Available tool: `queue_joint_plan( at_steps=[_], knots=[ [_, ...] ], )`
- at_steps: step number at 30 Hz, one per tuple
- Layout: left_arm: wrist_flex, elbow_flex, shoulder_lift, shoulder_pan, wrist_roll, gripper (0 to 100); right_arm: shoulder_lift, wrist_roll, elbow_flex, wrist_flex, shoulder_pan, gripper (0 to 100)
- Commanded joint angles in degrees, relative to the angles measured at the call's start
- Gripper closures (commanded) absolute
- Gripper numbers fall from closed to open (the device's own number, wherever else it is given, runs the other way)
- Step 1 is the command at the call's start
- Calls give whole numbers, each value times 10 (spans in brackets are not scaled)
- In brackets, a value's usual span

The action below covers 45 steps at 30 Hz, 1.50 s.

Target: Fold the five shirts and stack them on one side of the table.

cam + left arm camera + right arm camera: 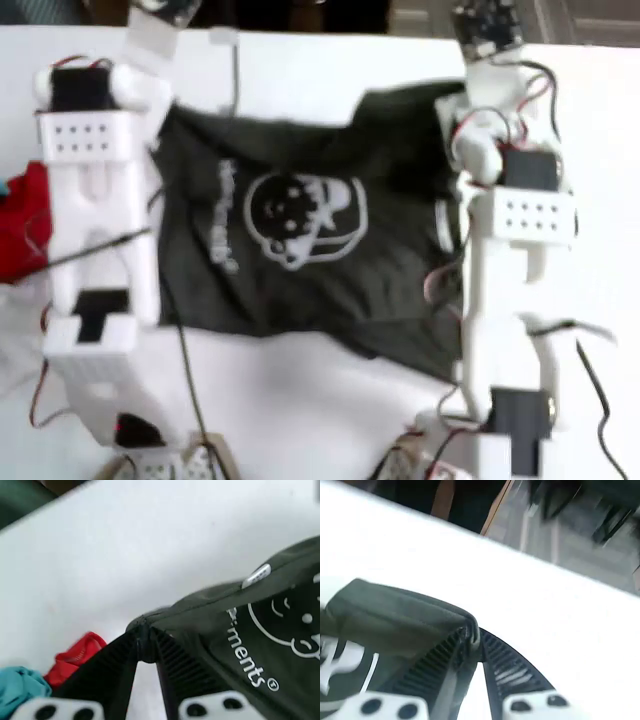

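Observation:
A dark shirt (300,240) with a white round print lies spread across the middle of the white table (300,410), between the two arms. In the left wrist view my left gripper (145,647) is shut on a corner of the dark shirt (235,630), the cloth bunched at the fingertips. In the right wrist view my right gripper (472,640) is shut on another edge of the dark shirt (395,620), which folds over at the tips. From above, the left arm (95,200) and the right arm (510,210) cover the shirt's two side edges.
A red garment (25,220) lies at the table's left edge, beside a teal one (17,687). Cables trail near the arm bases at the front. Bare table stretches in front of the shirt and at the far side (125,545).

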Motion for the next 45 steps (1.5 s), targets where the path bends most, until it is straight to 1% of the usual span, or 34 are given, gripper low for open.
queue_joint_plan(
  at_steps=[1,5,10,12,14,18,25,28,31,34,37,40,43,45],
  knots=[
    [38,-3,24,1,-4,973,43,4,-24,36,-3,981],
    [91,-1,60,10,-4,973,82,4,-24,74,-4,981],
    [105,0,72,8,-4,973,85,4,-24,130,-1,981],
    [106,23,66,11,-4,973,78,6,-23,151,-3,981],
    [106,80,41,17,-11,973,62,6,-15,170,-5,981],
    [100,229,-47,28,-18,973,-9,10,42,189,-13,981],
    [54,453,-220,18,-46,973,-211,10,249,189,-46,981],
    [24,532,-271,17,-57,973,-291,10,306,192,-43,981],
    [-11,596,-301,17,-58,973,-356,11,331,213,-28,981],
    [-33,638,-304,18,-58,973,-404,30,334,252,-18,981],
    [-38,663,-308,18,-58,973,-434,47,340,285,-15,981],
    [-32,668,-309,17,-57,973,-456,47,363,297,-15,981],
    [-1,663,-309,17,-58,973,-477,47,389,299,-15,981],
    [4,668,-316,16,-59,973,-495,48,396,307,-15,981]
  ],
)
